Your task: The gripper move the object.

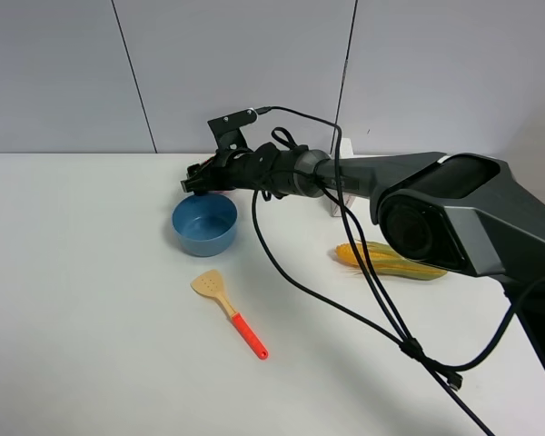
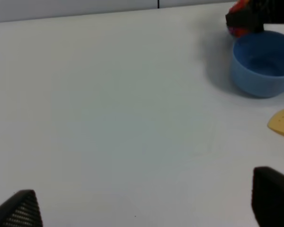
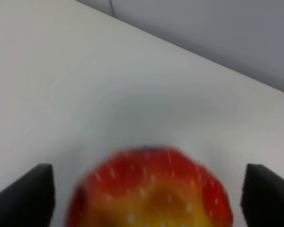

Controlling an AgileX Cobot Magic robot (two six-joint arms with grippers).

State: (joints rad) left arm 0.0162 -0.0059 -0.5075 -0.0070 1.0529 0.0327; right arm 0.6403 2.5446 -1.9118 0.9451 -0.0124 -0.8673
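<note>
Right black claw gripper (image 1: 196, 183) spread wide, gripping nothing: small round red-and-yellow toy fruit (image 3: 149, 189) sits between its fingers (image 3: 33, 196), gaps both sides, near the white desk's (image 1: 82, 300) far edge, just behind the round blue bowl (image 1: 204, 227). Left gripper (image 2: 142, 208) gapes empty too.

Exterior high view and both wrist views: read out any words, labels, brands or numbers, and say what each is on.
None: no word, number or logo can be read in any view. The blue bowl, spatula, corn cob, toy fruit and robot arm show no print.
</note>
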